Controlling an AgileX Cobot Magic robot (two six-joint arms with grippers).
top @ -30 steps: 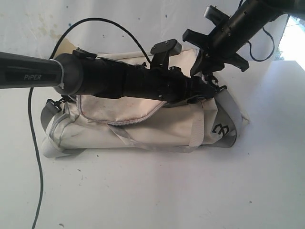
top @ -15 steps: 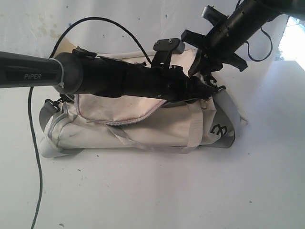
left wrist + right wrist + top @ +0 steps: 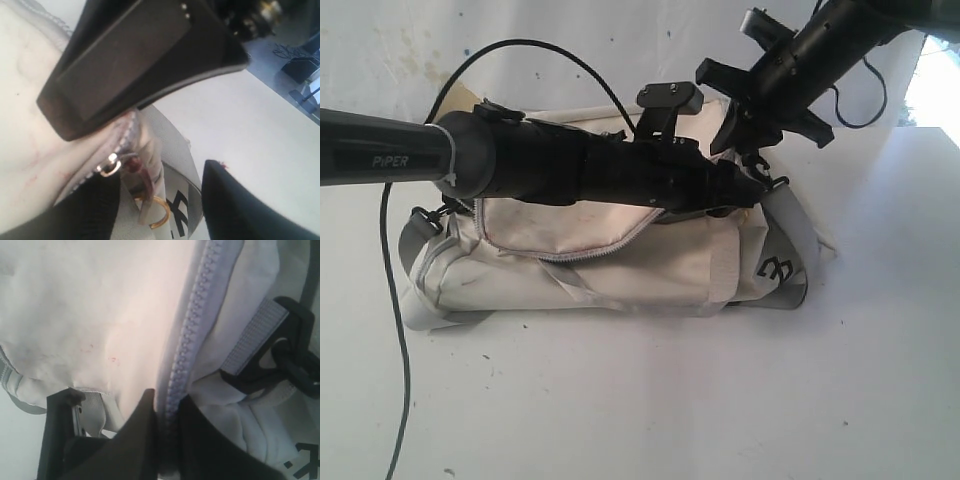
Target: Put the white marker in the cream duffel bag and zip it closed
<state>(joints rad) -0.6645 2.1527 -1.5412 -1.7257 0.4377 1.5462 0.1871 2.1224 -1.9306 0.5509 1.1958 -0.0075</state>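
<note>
The cream duffel bag [image 3: 620, 270] lies lengthwise on the white table, its curved side zipper [image 3: 610, 248] running across the front. My left gripper [image 3: 750, 190] reaches across to the bag's right end. It is open [image 3: 162, 175], with the metal zipper pull [image 3: 111, 166] and a brass ring [image 3: 159, 212] lying between its fingers. My right gripper [image 3: 755, 150] comes down from the upper right and is shut [image 3: 167, 402] on the bag's grey zipper seam [image 3: 192, 325]. The white marker is out of view.
A black cable [image 3: 395, 330] hangs down the left side of the table, and another loops behind the bag [image 3: 550, 48]. A grey strap with a black clip [image 3: 287, 355] lies at the bag's end. Bare white tabletop [image 3: 650, 400] lies in front.
The bag's right end with its black logo has shifted slightly to the left. Both grippers have stayed at that end, moving only a little.
</note>
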